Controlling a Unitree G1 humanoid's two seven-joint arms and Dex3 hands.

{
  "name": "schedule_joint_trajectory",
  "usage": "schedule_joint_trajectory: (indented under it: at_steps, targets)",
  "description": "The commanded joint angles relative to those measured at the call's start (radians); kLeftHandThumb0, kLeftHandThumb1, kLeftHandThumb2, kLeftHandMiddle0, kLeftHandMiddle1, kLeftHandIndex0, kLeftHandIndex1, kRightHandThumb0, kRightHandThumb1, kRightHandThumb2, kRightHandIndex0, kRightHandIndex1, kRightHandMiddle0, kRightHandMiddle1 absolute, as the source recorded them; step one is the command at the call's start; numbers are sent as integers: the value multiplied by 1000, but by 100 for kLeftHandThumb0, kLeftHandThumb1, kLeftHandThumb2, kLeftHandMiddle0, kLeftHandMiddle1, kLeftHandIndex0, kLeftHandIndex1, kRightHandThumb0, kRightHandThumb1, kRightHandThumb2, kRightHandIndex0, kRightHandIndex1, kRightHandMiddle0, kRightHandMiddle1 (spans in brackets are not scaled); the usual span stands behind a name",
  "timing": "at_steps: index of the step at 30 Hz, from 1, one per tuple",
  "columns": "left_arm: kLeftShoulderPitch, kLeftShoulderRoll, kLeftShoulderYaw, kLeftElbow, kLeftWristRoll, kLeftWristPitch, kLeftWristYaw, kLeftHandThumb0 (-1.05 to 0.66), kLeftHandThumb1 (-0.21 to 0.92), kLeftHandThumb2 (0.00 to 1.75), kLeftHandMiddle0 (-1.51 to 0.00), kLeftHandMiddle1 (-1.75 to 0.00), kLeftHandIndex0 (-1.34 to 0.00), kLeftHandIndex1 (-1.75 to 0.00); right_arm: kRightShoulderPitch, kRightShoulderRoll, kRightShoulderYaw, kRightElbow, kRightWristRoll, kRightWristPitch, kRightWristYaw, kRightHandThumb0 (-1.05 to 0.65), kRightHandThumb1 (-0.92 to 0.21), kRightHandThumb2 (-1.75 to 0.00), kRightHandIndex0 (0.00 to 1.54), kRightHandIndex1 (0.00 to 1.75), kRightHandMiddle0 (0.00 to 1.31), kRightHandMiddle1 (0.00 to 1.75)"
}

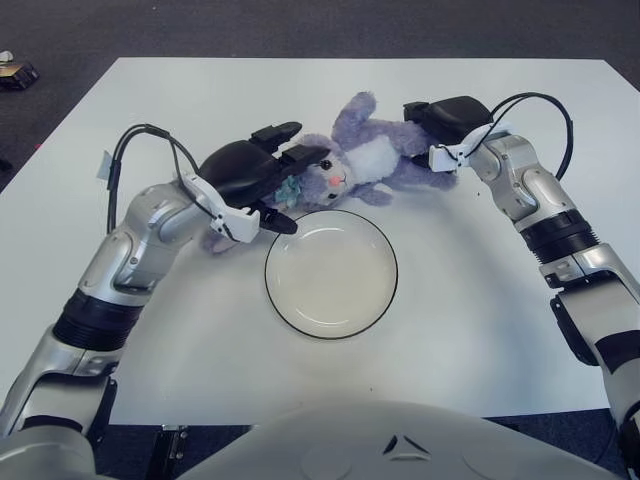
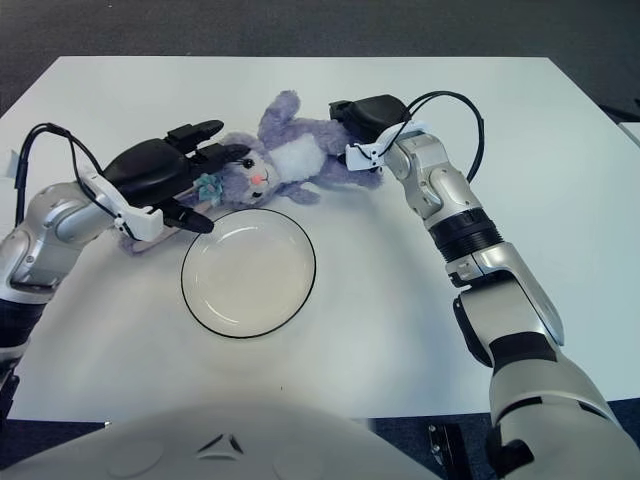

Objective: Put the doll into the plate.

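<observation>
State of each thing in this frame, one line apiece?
doll: lying on its side on the table, beyond the plate, not in it.
plate: empty, flat on the table.
left hand: fingers over the doll's head.
right hand: at the doll's legs.

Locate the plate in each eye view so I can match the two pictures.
Left eye view: the plate sits just right of centre, in front of the doll, below the left hand.
Right eye view: the plate shows left of centre, with the same doll and hand behind it.
Shared landmark: the doll's pink-nosed face just beyond the plate's far rim; the right hand is at its far end.
</observation>
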State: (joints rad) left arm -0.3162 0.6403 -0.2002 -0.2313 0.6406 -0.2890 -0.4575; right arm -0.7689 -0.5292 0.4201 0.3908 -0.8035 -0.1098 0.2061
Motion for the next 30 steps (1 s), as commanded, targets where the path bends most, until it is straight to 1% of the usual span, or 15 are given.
schedule_joint_trajectory:
  at_steps: [1,3,7,10,14,15,17,19,21,23,28,30]
  targets:
    - [-21,-5,-5,11,22,15,9,-103,92,30,0,0,-8,-7,-4,-2,-13,5,2,5,-12,0,-36,-126,60,168,37,175]
    - [-28,-12,-10,26,31,17,16,-103,92,29,0,0,-8,-7,-2,-3,-14,2,2,6,-12,0,-36,-126,60,168,37,175]
    - [-61,-34,-29,112,59,5,64,-103,92,28,0,0,-9,-7,4,-6,-15,-8,0,14,-8,0,-36,-126,60,167,37,175]
    - [-69,-36,-33,131,64,-2,79,-102,92,28,0,0,-9,-7,4,-7,-14,-10,0,16,-7,0,-36,-126,60,167,37,175]
    - [-108,-63,-57,280,135,-56,253,-103,92,29,0,0,-10,-7,13,-12,-16,-26,2,21,2,0,-36,-126,60,167,37,175]
    - [-114,-66,-62,300,145,-65,278,-103,92,29,0,0,-10,-7,14,-12,-16,-28,2,22,3,0,-36,-125,60,167,37,175]
    - [-130,-76,-76,357,186,-87,368,-103,92,30,0,0,-10,-7,18,-14,-17,-35,3,24,5,0,-36,-125,60,167,37,175]
    - [-140,-80,-84,388,204,-101,414,-103,92,30,0,0,-10,-7,20,-15,-17,-38,3,25,6,0,-36,-125,60,166,37,175]
    - [-153,-109,-100,437,266,-98,561,-103,92,30,-1,0,-11,-7,30,-20,-20,-52,7,25,11,0,-36,-125,61,166,37,175]
    - [-160,-131,-108,464,299,-90,650,-103,92,30,-2,-1,-11,-7,39,-24,-22,-63,11,24,16,0,-36,-125,61,166,37,175]
    - [-168,-143,-120,489,318,-79,713,-102,92,30,-5,-2,-12,-6,47,-28,-23,-78,15,24,28,0,-35,-125,61,165,37,175]
    - [-171,-149,-125,497,328,-69,738,-93,92,19,-5,-1,-13,-6,55,-32,-25,-90,18,22,39,0,-35,-125,61,165,37,175]
